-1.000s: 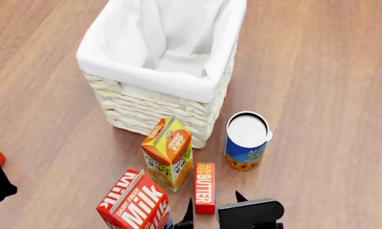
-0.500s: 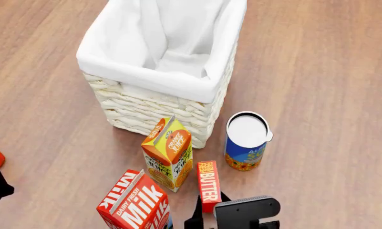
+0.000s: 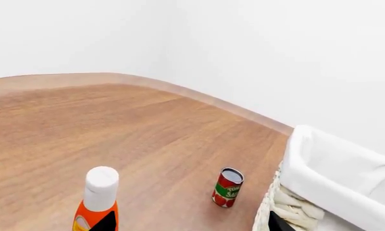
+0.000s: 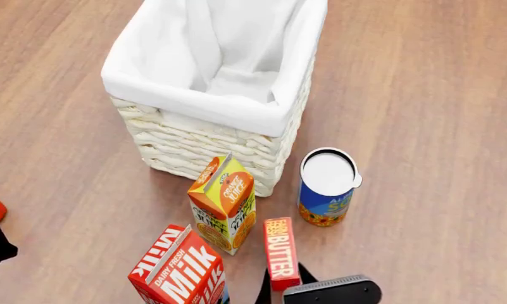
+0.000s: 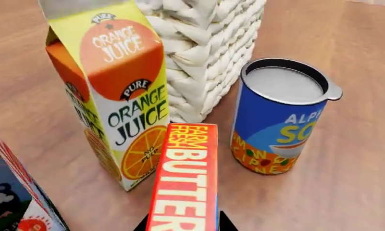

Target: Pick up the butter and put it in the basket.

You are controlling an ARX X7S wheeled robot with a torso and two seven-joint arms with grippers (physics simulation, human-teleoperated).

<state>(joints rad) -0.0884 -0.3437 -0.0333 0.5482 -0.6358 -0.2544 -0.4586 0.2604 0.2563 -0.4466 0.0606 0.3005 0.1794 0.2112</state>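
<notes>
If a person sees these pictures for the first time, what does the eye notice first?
Probably the basket, big, woven and lined with white cloth, at the far side of the wooden floor. In front of it stand the orange juice carton, the milk carton and a blue soup can. Nearest, the red butter sits between the right gripper's fingers.

The basket (image 4: 198,149) is woven of rough cream wicker and lined with matt white cloth. The butter (image 5: 184,185) and juice carton (image 5: 112,91) are finished in smooth printed card. The floor (image 4: 422,95) is presented as satin wood grain.
</notes>
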